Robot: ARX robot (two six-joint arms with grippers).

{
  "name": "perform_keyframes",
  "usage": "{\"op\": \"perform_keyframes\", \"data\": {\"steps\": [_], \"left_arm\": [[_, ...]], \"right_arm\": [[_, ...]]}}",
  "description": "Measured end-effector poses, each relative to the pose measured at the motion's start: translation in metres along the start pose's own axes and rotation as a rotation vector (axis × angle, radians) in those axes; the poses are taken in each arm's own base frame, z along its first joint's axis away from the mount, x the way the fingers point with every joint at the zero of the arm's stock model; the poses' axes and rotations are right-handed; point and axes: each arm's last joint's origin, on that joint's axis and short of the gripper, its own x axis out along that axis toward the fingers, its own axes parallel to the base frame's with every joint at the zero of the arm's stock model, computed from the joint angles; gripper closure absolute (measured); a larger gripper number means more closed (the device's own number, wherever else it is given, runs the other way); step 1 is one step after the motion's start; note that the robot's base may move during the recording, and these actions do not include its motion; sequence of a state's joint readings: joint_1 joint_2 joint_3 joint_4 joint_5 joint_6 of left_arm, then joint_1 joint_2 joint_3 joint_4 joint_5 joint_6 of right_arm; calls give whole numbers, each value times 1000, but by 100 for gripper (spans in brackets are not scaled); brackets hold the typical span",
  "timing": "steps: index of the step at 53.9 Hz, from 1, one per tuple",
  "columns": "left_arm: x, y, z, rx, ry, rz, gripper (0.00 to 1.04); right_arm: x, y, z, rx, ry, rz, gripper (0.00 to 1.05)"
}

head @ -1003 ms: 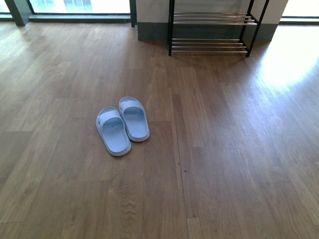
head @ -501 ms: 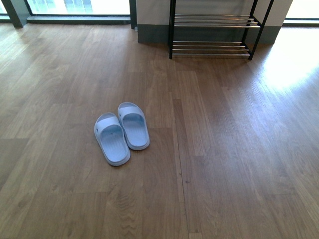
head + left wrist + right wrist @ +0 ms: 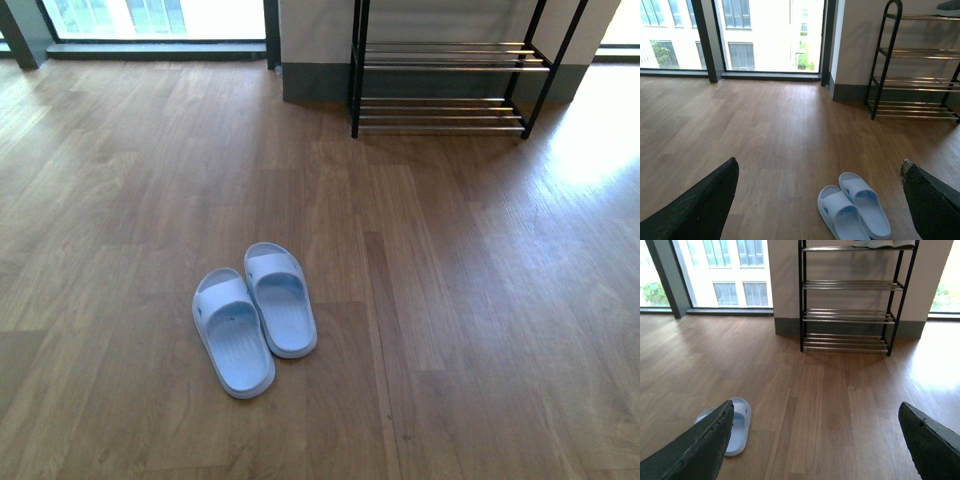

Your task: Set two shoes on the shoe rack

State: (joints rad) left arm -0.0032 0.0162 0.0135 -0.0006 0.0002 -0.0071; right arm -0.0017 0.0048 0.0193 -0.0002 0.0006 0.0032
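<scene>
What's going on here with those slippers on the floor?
Nothing is being handled yet. A pair of pale blue slide sandals lies side by side on the wood floor, well short of the shoe rack against the far wall. The left pincer and the right pincer are both open and empty.

Open floor lies on every side of the slides, which sit pressed together, well short of the rack. From my remote seat I see nothing standing between them and the rack's front. A wall closes off its back, and black side frames bound its ends. Its three lower shelves are bare bars; something white-soled occupies the top shelf.
</scene>
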Motion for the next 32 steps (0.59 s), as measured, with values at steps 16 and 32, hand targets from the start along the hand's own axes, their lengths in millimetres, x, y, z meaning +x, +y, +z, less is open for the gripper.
{"op": "perform_keyframes", "data": {"steps": [16, 32], "left_arm": [[0, 0, 0, 0, 0, 0, 9], [0, 0, 0, 0, 0, 3, 9]], "right_arm": [[0, 0, 0, 0, 0, 0, 9], [0, 0, 0, 0, 3, 4, 9]]}}
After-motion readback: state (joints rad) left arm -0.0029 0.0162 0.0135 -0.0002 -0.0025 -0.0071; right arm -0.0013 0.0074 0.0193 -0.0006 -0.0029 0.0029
